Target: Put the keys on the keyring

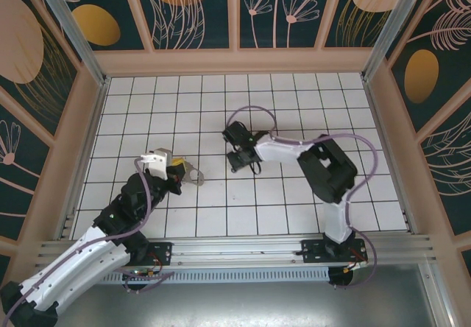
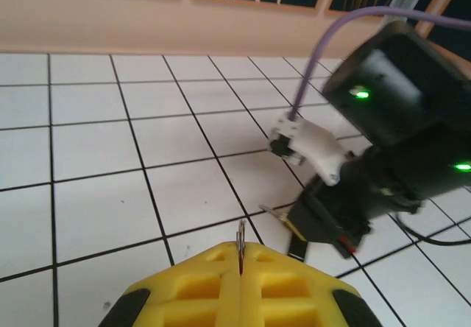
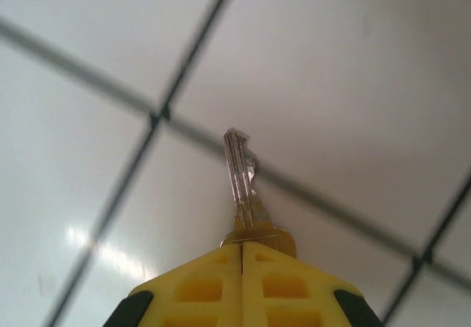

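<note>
Closest in, my left pincer (image 2: 241, 252) is clamped shut on the keyring (image 2: 241, 233), its thin edge standing up between the yellow fingers. Further out over the tiled table (image 1: 294, 99), my right pincer (image 3: 242, 247) is closed on the head of the key (image 3: 239, 180), blade pointing ahead. The two are near but apart. I judge the grasping done. Threading comes next, and it calls for fine alignment of key and ring.
</note>
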Robot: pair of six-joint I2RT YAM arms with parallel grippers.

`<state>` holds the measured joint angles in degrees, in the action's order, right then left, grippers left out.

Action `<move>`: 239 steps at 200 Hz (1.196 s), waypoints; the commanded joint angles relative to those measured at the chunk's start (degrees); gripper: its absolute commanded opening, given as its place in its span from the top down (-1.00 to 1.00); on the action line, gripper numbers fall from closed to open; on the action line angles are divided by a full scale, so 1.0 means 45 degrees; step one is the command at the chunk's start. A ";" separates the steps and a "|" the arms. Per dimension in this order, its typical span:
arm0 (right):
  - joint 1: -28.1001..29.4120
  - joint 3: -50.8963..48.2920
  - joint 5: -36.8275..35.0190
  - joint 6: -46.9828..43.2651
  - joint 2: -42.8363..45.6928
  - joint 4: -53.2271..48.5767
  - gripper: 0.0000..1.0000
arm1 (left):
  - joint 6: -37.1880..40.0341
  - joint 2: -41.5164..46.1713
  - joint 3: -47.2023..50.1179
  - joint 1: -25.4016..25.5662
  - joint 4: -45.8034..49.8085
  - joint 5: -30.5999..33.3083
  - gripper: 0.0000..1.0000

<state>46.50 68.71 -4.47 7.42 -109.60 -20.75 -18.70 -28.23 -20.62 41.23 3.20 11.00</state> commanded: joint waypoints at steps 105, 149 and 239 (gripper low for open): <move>0.0039 -0.3319 0.1743 0.1276 0.2749 0.1443 0.50 | 0.0397 -0.1657 -0.0340 -0.0051 -0.1610 -0.2359 1.00; -0.0001 -0.2789 0.1485 0.1565 0.2704 0.0262 0.54 | 0.0492 -0.1833 -0.0379 -0.0053 -0.1784 -0.2446 1.00; -0.0337 -0.2225 0.1726 0.1576 0.3196 -0.0869 0.58 | 0.0508 -0.1807 -0.0383 -0.0052 -0.1903 -0.2568 1.00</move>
<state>45.45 56.97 2.92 13.91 -97.76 -22.37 -17.61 -36.71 -20.69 41.23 -1.56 0.40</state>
